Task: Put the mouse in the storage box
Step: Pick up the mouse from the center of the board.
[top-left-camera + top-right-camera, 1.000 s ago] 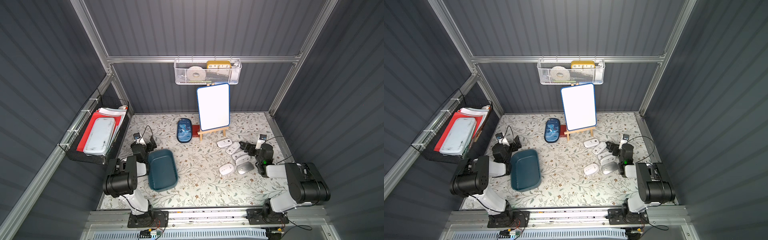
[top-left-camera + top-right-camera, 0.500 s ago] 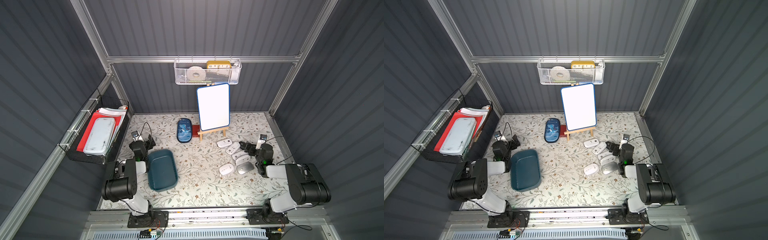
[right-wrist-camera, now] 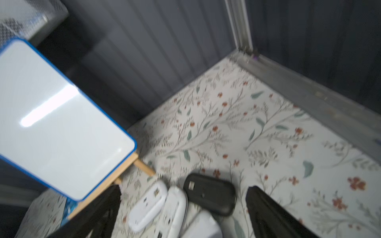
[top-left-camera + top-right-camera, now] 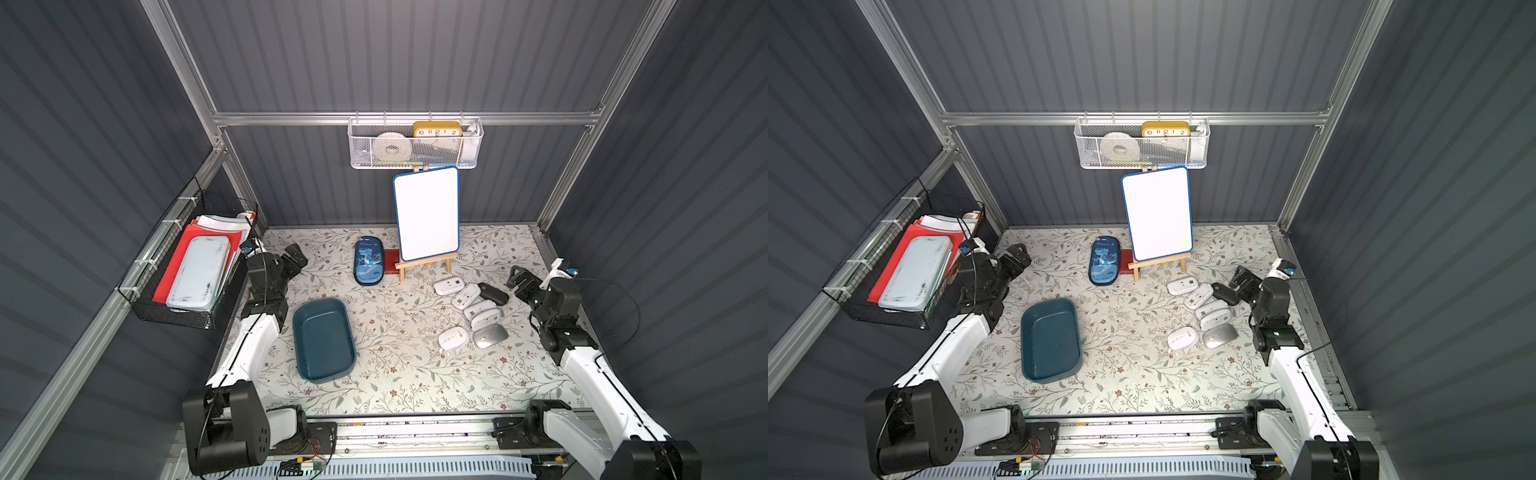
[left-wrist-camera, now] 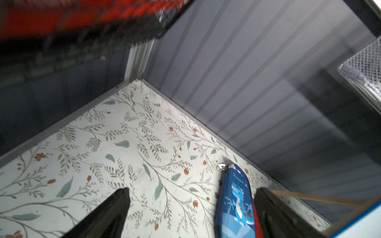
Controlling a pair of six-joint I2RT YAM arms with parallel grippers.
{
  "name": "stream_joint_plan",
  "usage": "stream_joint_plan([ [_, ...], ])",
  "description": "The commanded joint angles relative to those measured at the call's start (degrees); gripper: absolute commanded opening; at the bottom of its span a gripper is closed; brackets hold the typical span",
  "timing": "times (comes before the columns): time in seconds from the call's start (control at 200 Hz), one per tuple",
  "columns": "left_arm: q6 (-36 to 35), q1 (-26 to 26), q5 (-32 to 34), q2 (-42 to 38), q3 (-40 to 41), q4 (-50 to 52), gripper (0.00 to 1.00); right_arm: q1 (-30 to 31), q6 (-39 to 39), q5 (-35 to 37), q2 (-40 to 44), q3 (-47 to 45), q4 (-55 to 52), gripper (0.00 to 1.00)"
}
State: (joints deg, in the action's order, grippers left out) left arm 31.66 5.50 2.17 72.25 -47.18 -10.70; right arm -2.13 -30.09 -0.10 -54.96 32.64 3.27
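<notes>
- The left arm's fingers (image 4: 296, 252) stood spread wide and held nothing, above the floral-patterned worktop (image 4: 399, 374) near its far left corner.
- The right arm's fingers (image 4: 520, 276) were spread just as wide and empty, high above the worktop and clear of the flat black oval mouse (image 4: 493, 294) (the right wrist view showed it lying on the worktop, apart from both fingers).
- Five flat white oval mice (image 4: 466, 296) and one flat silver oval mouse (image 4: 490, 336) lay on the right side of the worktop. Four of the white ones were packed in a row next to the black mouse, and the fifth sat beside the silver one.
- The shallow dark teal plastic storage box (image 4: 324, 345), rectangular with rounded corners, sat on the left half of the worktop. It was well apart from the mice, and every mouse lay outside it.
- A blue dinosaur-print pencil case (image 4: 368, 261) lay near the back wall, with a flat red object (image 4: 390, 262) between it and the blue-framed whiteboard on a wooden easel (image 4: 427, 214).
- A white wire-mesh basket (image 4: 415, 149) hung on the back wall, and a black wire basket (image 4: 183, 307) with red folders hung on the left wall.
</notes>
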Motion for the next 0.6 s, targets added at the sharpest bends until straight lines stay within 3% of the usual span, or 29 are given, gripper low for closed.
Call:
stream_joint_plan([
  [0.0,4.0,0.8,-11.9,0.7,1.0,7.8,0.99,0.9,-3.6,-12.1,-1.1,2.9,-17.7,0.98],
  [0.1,1.5,0.4,-22.0,2.1,0.2,8.5,0.99,5.1,-2.6,-13.2,-2.5,5.8,-27.8,0.95],
  [0.2,1.5,-0.2,-28.3,0.9,1.5,9.9,0.99,12.8,-3.4,-5.6,-3.2,7.9,-37.3,0.95],
  [0.28,1.3,-1.0,-27.9,-1.7,2.0,13.3,0.99,16.8,-6.0,-1.1,-3.4,7.4,-40.3,0.95],
  [0.485,-1.8,-4.3,-28.2,-7.0,-0.3,22.6,1.00,24.8,-12.4,-0.2,-5.4,6.2,-42.2,0.91],
  [0.595,-4.5,-5.9,-26.0,-8.1,-2.9,29.2,0.99,30.1,-20.2,0.4,-7.4,5.5,-39.8,0.93],
])
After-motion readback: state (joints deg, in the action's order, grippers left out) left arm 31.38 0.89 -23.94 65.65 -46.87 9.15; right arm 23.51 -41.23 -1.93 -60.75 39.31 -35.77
